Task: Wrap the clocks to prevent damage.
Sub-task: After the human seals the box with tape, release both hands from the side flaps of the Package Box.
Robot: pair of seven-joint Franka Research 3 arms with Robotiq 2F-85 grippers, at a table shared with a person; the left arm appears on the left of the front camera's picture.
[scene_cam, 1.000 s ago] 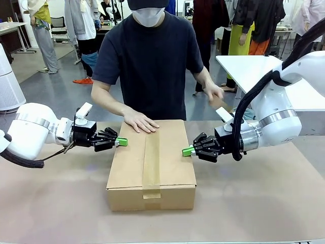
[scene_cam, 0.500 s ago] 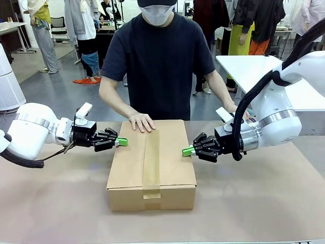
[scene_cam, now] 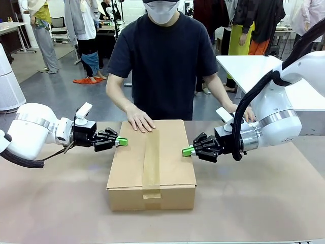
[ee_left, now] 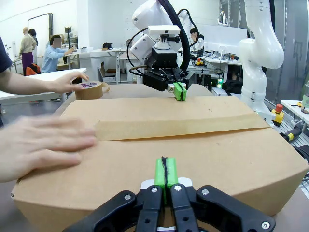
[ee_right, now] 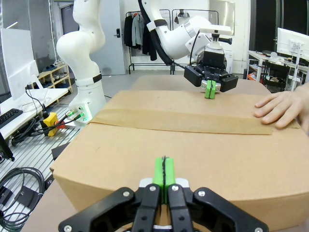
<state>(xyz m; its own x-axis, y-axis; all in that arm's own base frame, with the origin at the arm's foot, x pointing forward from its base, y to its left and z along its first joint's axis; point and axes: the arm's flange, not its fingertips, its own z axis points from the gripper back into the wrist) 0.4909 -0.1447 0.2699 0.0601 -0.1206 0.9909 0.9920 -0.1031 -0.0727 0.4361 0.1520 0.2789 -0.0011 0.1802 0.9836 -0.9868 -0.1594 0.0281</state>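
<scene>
No clocks are in view. A closed cardboard box (scene_cam: 172, 168) lies mid-table, with a strip of brown tape (scene_cam: 151, 160) along its top seam. My left gripper (scene_cam: 122, 142) is shut, its green tips against the box's left upper edge. The right gripper (scene_cam: 188, 151) is shut too, tips at the right upper edge. In the left wrist view my left gripper (ee_left: 165, 174) points at the box (ee_left: 203, 154), with the right gripper (ee_left: 179, 91) beyond it. The right wrist view has my right gripper (ee_right: 164, 175) low in front and the left gripper (ee_right: 210, 90) across the box (ee_right: 145, 150).
The person stands at the far side with one hand (scene_cam: 139, 122) flat on the box's far end. Their other hand rests on a roll of brown tape (ee_left: 88, 90) on the table behind my right arm. A white table (scene_cam: 249, 68) stands at the back right.
The person's raised hand has come down to the table behind my right arm, and they have straightened up. Both grippers and the box have stayed put.
</scene>
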